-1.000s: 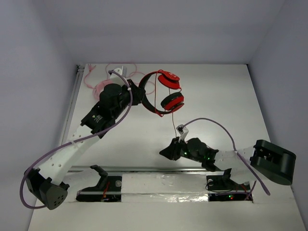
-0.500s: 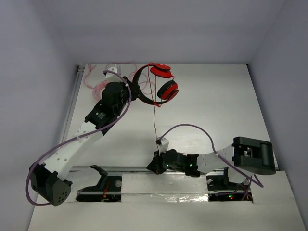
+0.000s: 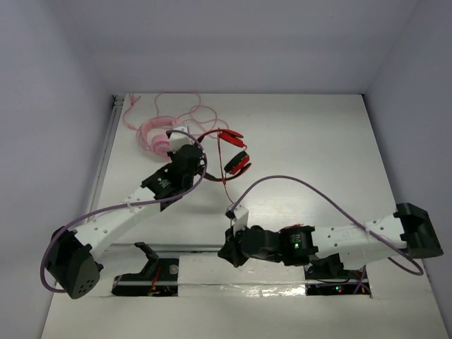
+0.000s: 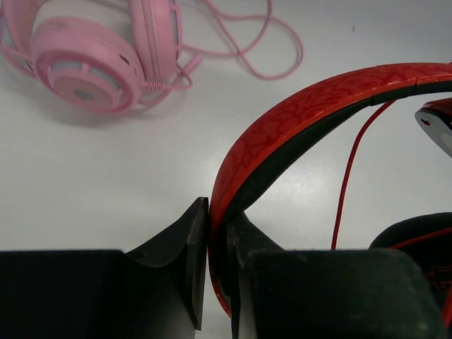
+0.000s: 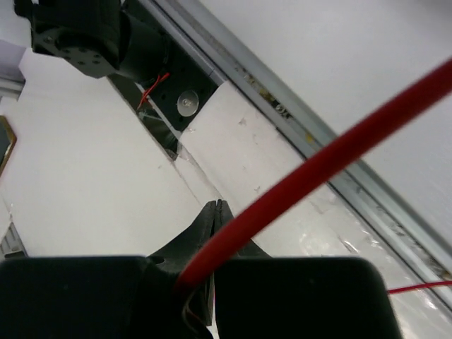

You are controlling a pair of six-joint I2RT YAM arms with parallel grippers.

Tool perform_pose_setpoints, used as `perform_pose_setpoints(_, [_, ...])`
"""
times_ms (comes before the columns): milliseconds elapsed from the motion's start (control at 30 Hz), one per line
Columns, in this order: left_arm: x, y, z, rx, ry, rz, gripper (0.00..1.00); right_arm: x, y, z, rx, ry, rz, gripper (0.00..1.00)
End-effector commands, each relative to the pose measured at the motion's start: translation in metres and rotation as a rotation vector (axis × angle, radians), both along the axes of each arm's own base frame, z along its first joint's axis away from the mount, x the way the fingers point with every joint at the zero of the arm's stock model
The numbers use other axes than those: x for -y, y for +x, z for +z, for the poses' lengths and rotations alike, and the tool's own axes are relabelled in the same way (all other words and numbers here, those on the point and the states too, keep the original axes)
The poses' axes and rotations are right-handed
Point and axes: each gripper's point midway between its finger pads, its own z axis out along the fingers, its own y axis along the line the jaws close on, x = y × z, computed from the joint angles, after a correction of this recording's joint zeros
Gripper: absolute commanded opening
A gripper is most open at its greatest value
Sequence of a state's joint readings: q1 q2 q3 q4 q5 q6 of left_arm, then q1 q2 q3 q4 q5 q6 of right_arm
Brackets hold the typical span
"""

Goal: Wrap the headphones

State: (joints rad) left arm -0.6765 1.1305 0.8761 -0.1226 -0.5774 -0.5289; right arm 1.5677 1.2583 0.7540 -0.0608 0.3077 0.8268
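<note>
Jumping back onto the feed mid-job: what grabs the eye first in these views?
The red headphones stand out near the middle of the table, their headband pinched in the left gripper. Their thin red cable runs toward the near edge, where the right gripper is shut on it. Pink headphones lie toward the far left corner.

A white counter (image 3: 318, 141) fills the middle of the frame. Pale grey-violet walls (image 3: 240, 42) close it at the top, left and right. A metal rail (image 3: 194, 248) runs across the lower part, and a thin metal strip (image 3: 106, 155) runs along the left edge. The light is soft and even.
</note>
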Motion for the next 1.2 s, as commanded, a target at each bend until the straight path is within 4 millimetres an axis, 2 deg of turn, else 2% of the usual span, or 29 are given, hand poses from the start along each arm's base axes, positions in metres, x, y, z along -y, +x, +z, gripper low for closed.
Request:
perform_pose_setpoints(0, [0.002, -0.015, -0.014, 0.001, 0.039, 0.025, 0.0, 0.032, 0.019, 0.029, 0.127, -0.094, -0.031, 0.0])
perform_pose_setpoints(67, [0.009, -0.025, -0.03, -0.034, 0.066, -0.018, 0.0, 0.038, 0.026, 0.048, 0.174, -0.089, -0.047, 0.0])
perform_pose_setpoints(167, [0.017, -0.041, -0.046, -0.085, 0.108, -0.068, 0.0, 0.059, 0.046, 0.062, 0.26, -0.138, -0.1, 0.0])
perform_pose_setpoints(233, [0.03, -0.053, -0.055, -0.125, 0.115, -0.142, 0.0, 0.072, 0.057, 0.075, 0.305, -0.157, -0.125, 0.0])
perform_pose_setpoints(300, [0.038, -0.06, -0.06, -0.154, 0.122, -0.206, 0.0, 0.08, 0.068, 0.078, 0.321, -0.167, -0.142, 0.0])
perform_pose_setpoints(367, [0.06, -0.075, -0.064, -0.211, 0.112, -0.329, 0.0, 0.09, 0.08, 0.081, 0.342, -0.184, -0.164, 0.0])
perform_pose_setpoints(433, [0.071, -0.089, -0.072, -0.265, 0.157, -0.42, 0.0, 0.096, 0.087, 0.085, 0.364, -0.202, -0.173, 0.0])
perform_pose_setpoints(467, [0.08, -0.095, -0.068, -0.278, 0.151, -0.466, 0.0, 0.1, 0.091, 0.087, 0.371, -0.206, -0.185, 0.0])
perform_pose_setpoints(533, [0.084, -0.103, -0.073, -0.317, 0.21, -0.545, 0.0, 0.113, 0.111, 0.085, 0.373, -0.25, -0.247, 0.0])
perform_pose_setpoints(567, [0.091, -0.106, -0.068, -0.326, 0.206, -0.59, 0.0, 0.116, 0.116, 0.086, 0.378, -0.259, -0.262, 0.0])
perform_pose_setpoints(600, [0.092, -0.11, -0.068, -0.338, 0.228, -0.614, 0.0, 0.116, 0.122, 0.089, 0.377, -0.247, -0.276, 0.0])
perform_pose_setpoints(700, [0.095, -0.109, -0.077, -0.37, 0.283, -0.647, 0.0, 0.107, 0.121, 0.103, 0.399, -0.195, -0.243, 0.0])
perform_pose_setpoints(833, [0.109, -0.12, -0.093, -0.417, 0.317, -0.748, 0.0, 0.102, 0.129, 0.111, 0.43, -0.198, -0.223, 0.0])
perform_pose_setpoints(867, [0.115, -0.128, -0.094, -0.425, 0.324, -0.817, 0.0, 0.101, 0.13, 0.11, 0.431, -0.201, -0.213, 0.0])
perform_pose_setpoints(933, [0.118, -0.132, -0.088, -0.411, 0.319, -0.866, 0.0, 0.101, 0.135, 0.107, 0.435, -0.208, -0.193, 0.0])
perform_pose_setpoints(1033, [0.125, -0.142, -0.076, -0.362, 0.301, -0.985, 0.0, 0.112, 0.154, 0.101, 0.428, -0.243, -0.251, 0.0])
perform_pose_setpoints(1167, [0.129, -0.137, -0.052, -0.316, 0.252, -1.037, 0.0, 0.132, 0.171, 0.105, 0.44, -0.271, -0.369, 0.0])
